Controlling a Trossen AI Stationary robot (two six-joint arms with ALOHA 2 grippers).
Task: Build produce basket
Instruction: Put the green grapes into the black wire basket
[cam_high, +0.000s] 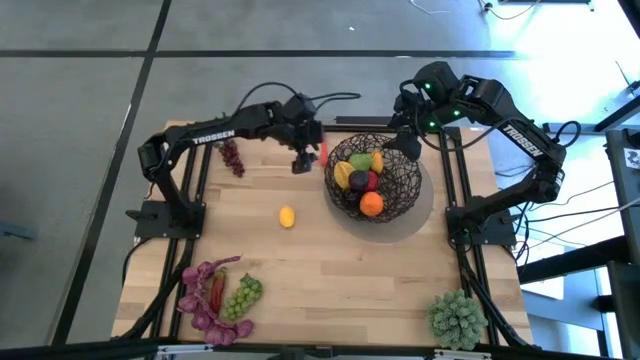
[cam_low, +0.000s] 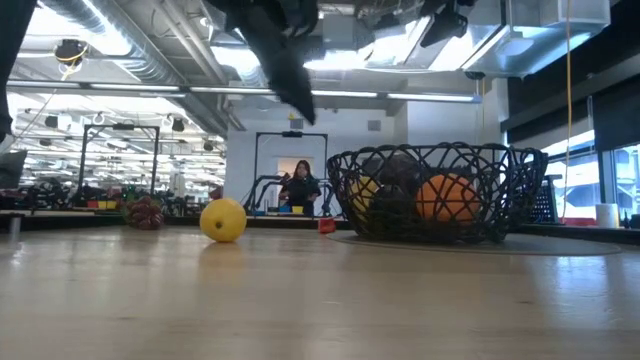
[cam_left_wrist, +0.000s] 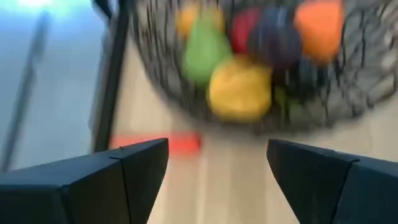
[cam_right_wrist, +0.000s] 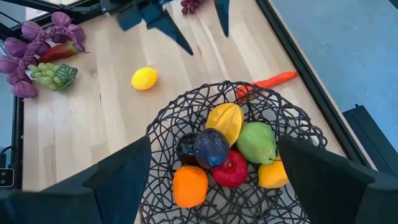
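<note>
- Pale wooden desk (cam_high: 330, 270), basket (cam_high: 400, 190) toward right rear, partly filled: orange (cam_high: 371, 204), yellow, green, red and dark fruit inside.
- Left out: purple onions, chilli and green grapes (cam_high: 241, 297) at front left, purple grapes (cam_high: 232, 157), lemon (cam_high: 287, 216), red piece (cam_high: 323, 150) beside basket.
- Left gripper (cam_high: 301, 163) partly open, empty, just beside basket.
- Right gripper (cam_high: 405, 147) wide open, empty, above basket's rear rim.

From the high view you look straight down on the whole table (cam_high: 330, 255), with the basket (cam_high: 372, 178) lying between both end effectors. The low view sits at table-top height and faces level across the boards into the room, sharing the basket (cam_low: 435, 192) and the lemon (cam_low: 223, 219) with the high view. Each wrist view looks forward past its own fingers: the left sits close to the basket (cam_left_wrist: 261, 68), the right looks down from above it.
</note>
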